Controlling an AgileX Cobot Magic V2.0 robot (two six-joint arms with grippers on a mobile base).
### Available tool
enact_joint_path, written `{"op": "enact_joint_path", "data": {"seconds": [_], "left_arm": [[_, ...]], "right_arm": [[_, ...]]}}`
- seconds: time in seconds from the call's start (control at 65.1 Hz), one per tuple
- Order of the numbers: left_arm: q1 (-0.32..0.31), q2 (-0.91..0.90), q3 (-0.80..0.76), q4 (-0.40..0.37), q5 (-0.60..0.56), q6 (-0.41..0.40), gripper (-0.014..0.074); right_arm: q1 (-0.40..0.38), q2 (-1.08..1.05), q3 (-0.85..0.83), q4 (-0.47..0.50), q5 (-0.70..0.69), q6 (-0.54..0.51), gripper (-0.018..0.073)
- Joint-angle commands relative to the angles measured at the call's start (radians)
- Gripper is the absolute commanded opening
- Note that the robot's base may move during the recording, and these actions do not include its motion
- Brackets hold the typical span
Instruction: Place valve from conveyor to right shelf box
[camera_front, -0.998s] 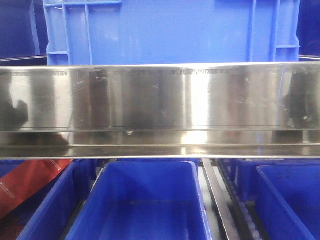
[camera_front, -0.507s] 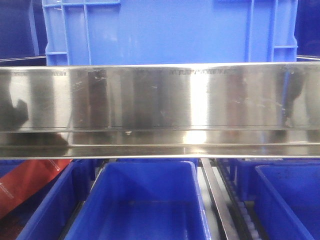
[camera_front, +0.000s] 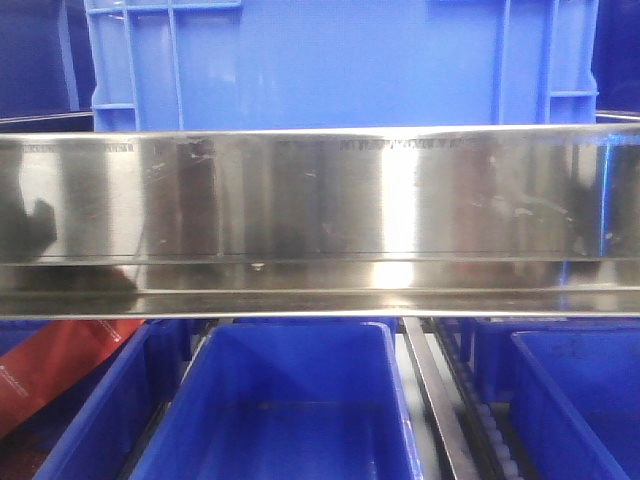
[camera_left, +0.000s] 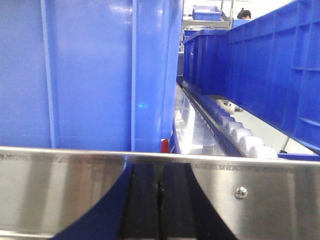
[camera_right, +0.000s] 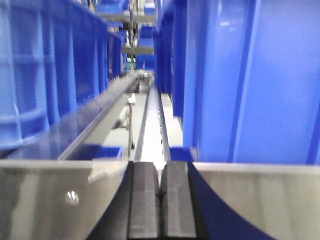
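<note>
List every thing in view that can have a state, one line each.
Left gripper: black pads pressed together, shut, nothing between them.
Right gripper: black pads together, shut, holding nothing.
Shiny stainless-steel shelf rail: level, mirror-like.
Blue plastic crate on the upper level: upright.
Open blue plastic bin below the rail: visible part holds nothing.

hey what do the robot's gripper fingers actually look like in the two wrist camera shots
Only the fingers show. The left gripper has two matte black, flat-faced rectangular fingers flaring into a dark base at the bottom edge. The right gripper looks the same: two black blocky fingers with squared tops. No cables, markings or arm links are visible in any view.
</note>
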Motion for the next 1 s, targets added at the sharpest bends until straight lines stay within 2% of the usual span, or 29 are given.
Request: {"op": "enact_joint_path", "data": {"seconds": [0.0, 0.982], "left_arm": [[0.002, -0.005, -0.001, -0.006, -0.019, -0.003, -0.0111], [0.002, -0.005, -0.001, -0.006, -0.019, -0.003, -0.0111]], "right_arm": [[-0.005, -0.007, 0.006, 0.011, -0.053, 0.002, -0.0158], [-0.005, -0.007, 0.006, 0.011, -0.05, 0.002, -0.0158]]}}
